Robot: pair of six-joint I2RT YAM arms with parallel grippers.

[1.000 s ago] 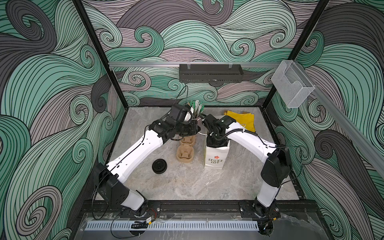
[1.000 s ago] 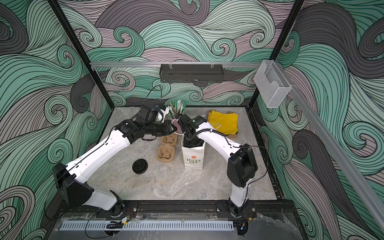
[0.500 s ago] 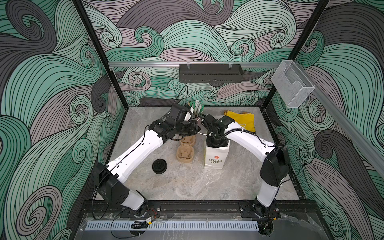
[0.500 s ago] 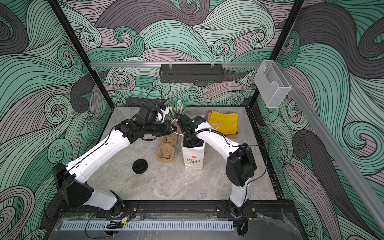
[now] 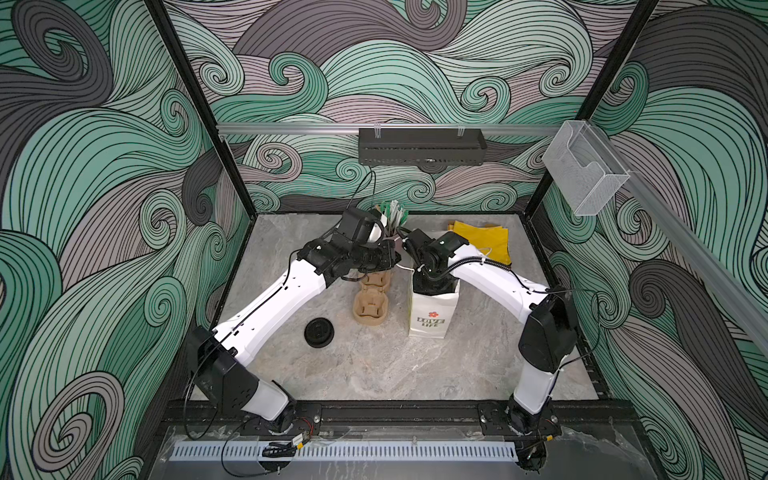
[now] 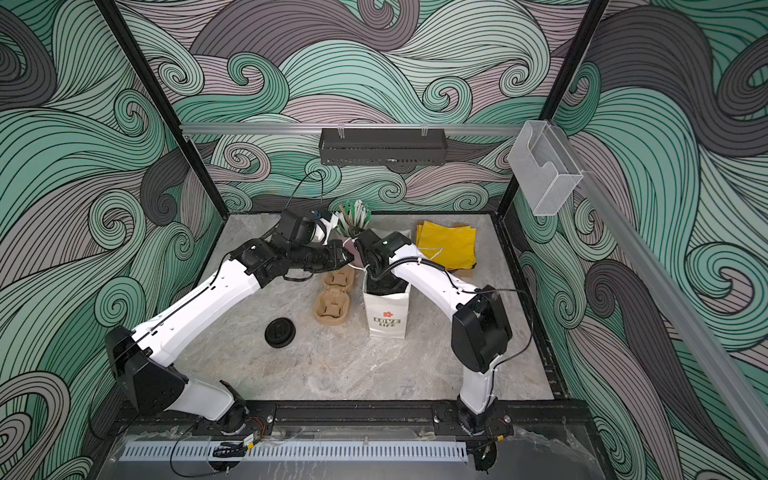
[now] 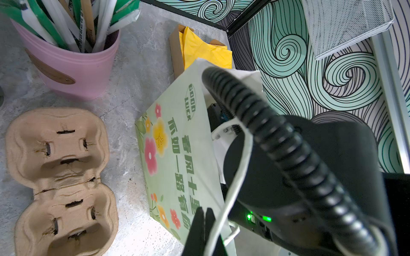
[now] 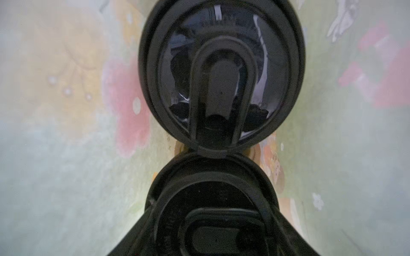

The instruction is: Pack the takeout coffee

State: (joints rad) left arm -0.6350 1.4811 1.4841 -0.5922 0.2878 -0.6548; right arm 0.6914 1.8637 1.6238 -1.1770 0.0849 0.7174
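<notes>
Two takeout coffee cups stand inside the flowered paper bag [image 5: 432,316] [image 6: 388,318] [image 7: 177,155]; only their black sip lids show. In the right wrist view the far lid [image 8: 221,73] sits higher in the bag. The near lid [image 8: 213,195] lies between the jaws of my right gripper [image 8: 214,243], which is shut on that cup. In both top views this gripper is hidden inside the bag mouth. My left gripper [image 7: 204,219] [image 5: 392,255] [image 6: 347,257] hovers beside the bag's rim, shut on the bag's taut white cord handle [image 7: 239,172].
Brown pulp carriers [image 5: 371,309] [image 6: 332,307] [image 7: 60,177] lie left of the bag. A loose black lid [image 5: 318,332] [image 6: 280,332] rests nearer the front. The pink cup of straws [image 7: 73,66] [image 5: 390,220] and yellow napkins [image 5: 484,241] [image 7: 204,51] sit at the back.
The right arm's elbow has shifted slightly to the left. Both grippers keep their places and their holds.
</notes>
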